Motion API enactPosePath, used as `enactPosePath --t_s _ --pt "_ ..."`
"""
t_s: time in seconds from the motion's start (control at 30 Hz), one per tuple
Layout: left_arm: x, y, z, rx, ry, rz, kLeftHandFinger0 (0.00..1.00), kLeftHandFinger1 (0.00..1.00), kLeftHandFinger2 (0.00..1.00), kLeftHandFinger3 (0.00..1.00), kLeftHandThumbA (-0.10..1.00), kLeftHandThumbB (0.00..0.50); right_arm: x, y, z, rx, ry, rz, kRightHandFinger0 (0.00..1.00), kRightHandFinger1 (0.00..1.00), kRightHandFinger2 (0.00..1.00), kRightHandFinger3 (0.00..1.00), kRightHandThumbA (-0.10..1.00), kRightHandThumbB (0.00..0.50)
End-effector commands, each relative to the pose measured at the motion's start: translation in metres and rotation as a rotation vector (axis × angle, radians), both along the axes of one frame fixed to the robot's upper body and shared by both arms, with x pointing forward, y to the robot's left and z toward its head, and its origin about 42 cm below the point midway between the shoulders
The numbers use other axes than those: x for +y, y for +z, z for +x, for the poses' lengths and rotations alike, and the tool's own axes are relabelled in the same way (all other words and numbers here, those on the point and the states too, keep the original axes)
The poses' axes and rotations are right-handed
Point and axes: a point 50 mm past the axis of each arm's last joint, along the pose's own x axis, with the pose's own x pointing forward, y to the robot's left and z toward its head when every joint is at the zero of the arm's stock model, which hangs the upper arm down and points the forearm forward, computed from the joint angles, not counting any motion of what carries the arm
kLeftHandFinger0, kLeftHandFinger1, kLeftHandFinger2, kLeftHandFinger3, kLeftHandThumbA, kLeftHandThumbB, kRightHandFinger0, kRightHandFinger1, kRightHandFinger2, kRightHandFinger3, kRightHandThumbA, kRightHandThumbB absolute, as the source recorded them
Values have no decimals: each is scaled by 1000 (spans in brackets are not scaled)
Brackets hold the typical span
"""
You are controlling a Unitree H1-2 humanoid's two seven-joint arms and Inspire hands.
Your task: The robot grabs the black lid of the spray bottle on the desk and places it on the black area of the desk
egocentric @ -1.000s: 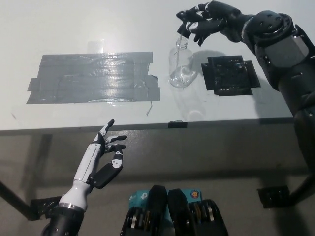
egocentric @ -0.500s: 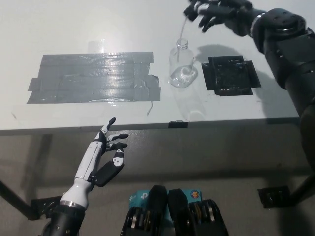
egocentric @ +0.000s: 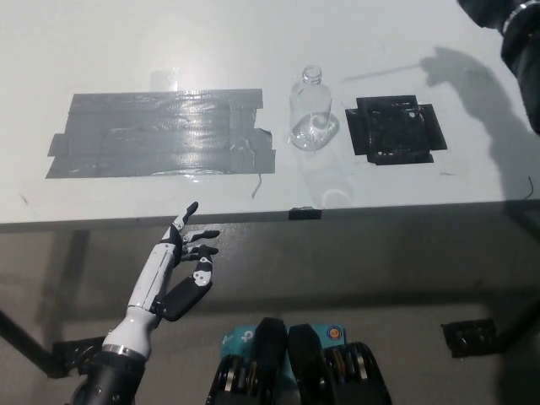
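1. I've got the pale grey worktop (egocentric: 169, 51) filling the upper frame, its front edge running across the middle.
2. On its left part there's a broad patch of silver-grey tape strips (egocentric: 160, 133), well apart from the work.
3. My black right arm (egocentric: 519, 34) only shows at the top right corner; the hand itself is out of frame, so I can't tell whether its fingers are closed on anything, nor where the black lid is. I see no lid anywhere.
4. Black square taped area (egocentric: 395, 128), the drop spot, sits just to the picture right of the bottle, bare, under and in front of that arm.
5. Clear glass spray bottle (egocentric: 311, 111) stands upright, long axis vertical, open neck pointing up, no cap on it.
6. White left hand (egocentric: 181, 261) rests below the worktop's front edge at lower left, fingers (egocentric: 187, 215) spread, holding nothing. Far from the target.
7. My read: the right arm is nearer; the target lies below and towards me from it.
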Motion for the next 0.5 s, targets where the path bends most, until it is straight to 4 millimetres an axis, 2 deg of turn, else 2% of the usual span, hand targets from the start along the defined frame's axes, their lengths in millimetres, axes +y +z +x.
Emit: enactPosePath --t_s 0.0,0.17,0.23,0.27,0.3,0.33,0.4,0.43,0.47 --pt "3 9 3 -53 0 4 643 629 726 1000 193 80 -22 21 -1 -48 -64 62 246 304 466 561 -100 264" --pt "5 10 2 -60 2 0 635 626 726 1000 188 73 -21 -21 -4 11 -66 20 235 277 428 549 -100 272" --pt "5 10 2 -61 4 1 632 627 727 1000 189 72 -18 -36 -6 25 -66 -66 308 296 430 547 -85 276" --pt "5 9 1 -59 6 -3 632 629 729 1000 191 73 -15 -50 -8 49 -73 -150 322 295 428 541 -57 302" --pt "5 9 1 -58 7 -5 633 632 731 1000 193 74 -13 -57 -9 59 -71 -210 317 303 440 549 -19 290" --pt "6 9 1 -54 6 -9 643 638 738 1000 199 77 -9 -67 -10 73 -52 -339 306 310 457 571 10 288" --pt "5 9 0 -53 10 -17 646 639 741 1000 203 78 -8 -72 -11 100 -18 -466 352 349 495 597 16 289" --pt "5 9 0 -50 10 -21 649 641 744 1000 203 78 -9 -73 -11 110 7 -546 453 448 573 667 71 287" --pt "5 9 0 -50 10 -22 653 649 752 1000 208 78 -11 -73 -12 121 57 -750 694 676 765 793 188 310"
